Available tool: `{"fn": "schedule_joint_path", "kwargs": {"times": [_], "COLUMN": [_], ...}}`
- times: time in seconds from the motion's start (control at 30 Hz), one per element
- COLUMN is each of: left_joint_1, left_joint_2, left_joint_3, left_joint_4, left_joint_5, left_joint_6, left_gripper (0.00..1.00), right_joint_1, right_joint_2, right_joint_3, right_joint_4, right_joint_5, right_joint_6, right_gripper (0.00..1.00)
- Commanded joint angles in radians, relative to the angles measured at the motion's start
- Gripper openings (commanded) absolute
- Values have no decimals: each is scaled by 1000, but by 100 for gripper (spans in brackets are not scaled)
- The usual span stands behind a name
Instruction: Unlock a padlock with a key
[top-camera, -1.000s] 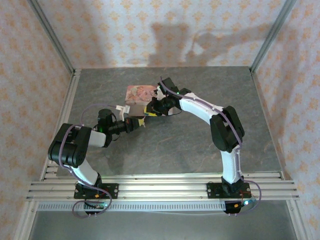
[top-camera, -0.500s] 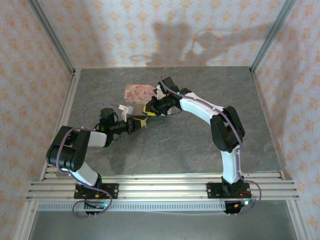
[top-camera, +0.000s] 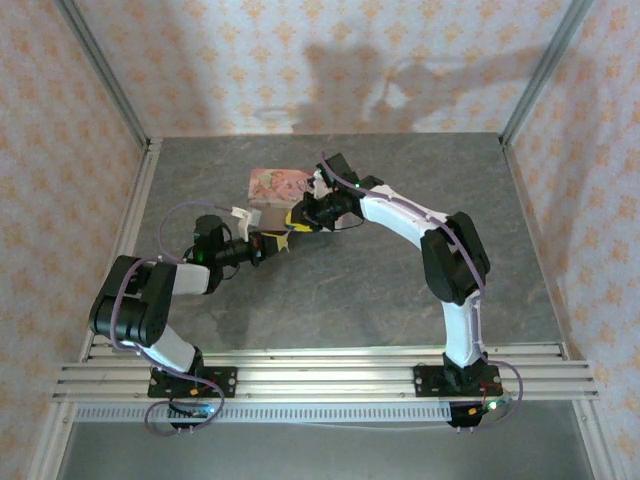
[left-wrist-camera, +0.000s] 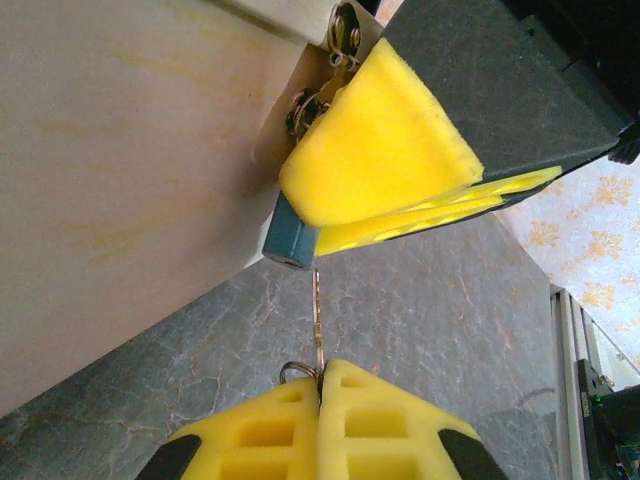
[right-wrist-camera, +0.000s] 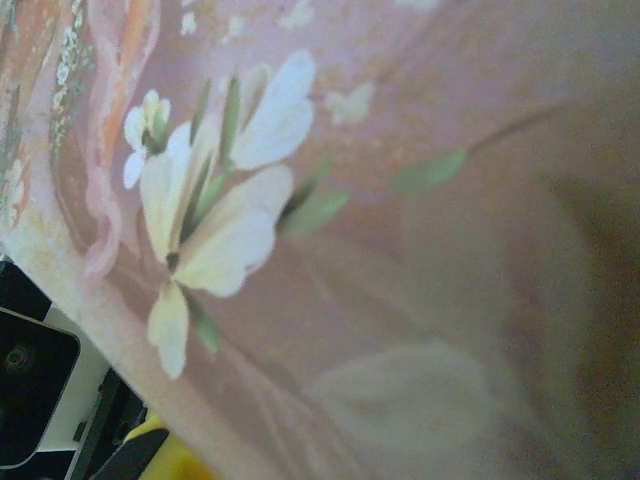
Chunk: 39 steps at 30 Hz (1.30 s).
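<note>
The blue padlock (left-wrist-camera: 288, 240) hangs at the side of the pink tin (left-wrist-camera: 120, 180), and my right gripper (top-camera: 298, 218) is shut on it; its yellow foam fingers (left-wrist-camera: 380, 150) cover all but the lock's lower end. My left gripper (left-wrist-camera: 322, 368) is shut on the thin silvery key (left-wrist-camera: 319, 320), whose ring pokes out beside the pads. The key's blade points straight up at the underside of the padlock, its tip at or just inside the lock; I cannot tell how deep. In the top view the left gripper (top-camera: 270, 243) sits just below and left of the right one.
The tin (top-camera: 275, 183) lies behind both grippers at mid-table, and its flowered lid (right-wrist-camera: 400, 250) is close under the right wrist camera. A metal clasp (left-wrist-camera: 335, 50) on the tin is just above the padlock. Grey stone tabletop (top-camera: 350, 290) lies around them.
The left arm's elbow has swung a little back and left, and its gripper has edged slightly. The tin shifted a touch early on. Both grips are unchanged.
</note>
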Motion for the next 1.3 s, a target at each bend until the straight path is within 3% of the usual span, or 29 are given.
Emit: {"fn": "schedule_joint_path", "kwargs": {"times": [0.0, 1.27], "left_joint_1": [13, 19], "left_joint_2": [-18, -30], "left_joint_3": [-7, -17], "left_joint_4": [27, 34], "left_joint_5": [-11, 13], "left_joint_6": [31, 31], "left_gripper": [0, 0], "right_joint_1": [-4, -10], "right_joint_2": [-59, -67], "right_joint_3": [4, -2], "right_joint_4": [14, 8], "right_joint_5": [-74, -105], "right_joint_6": [32, 31], "right_gripper": [0, 0]}}
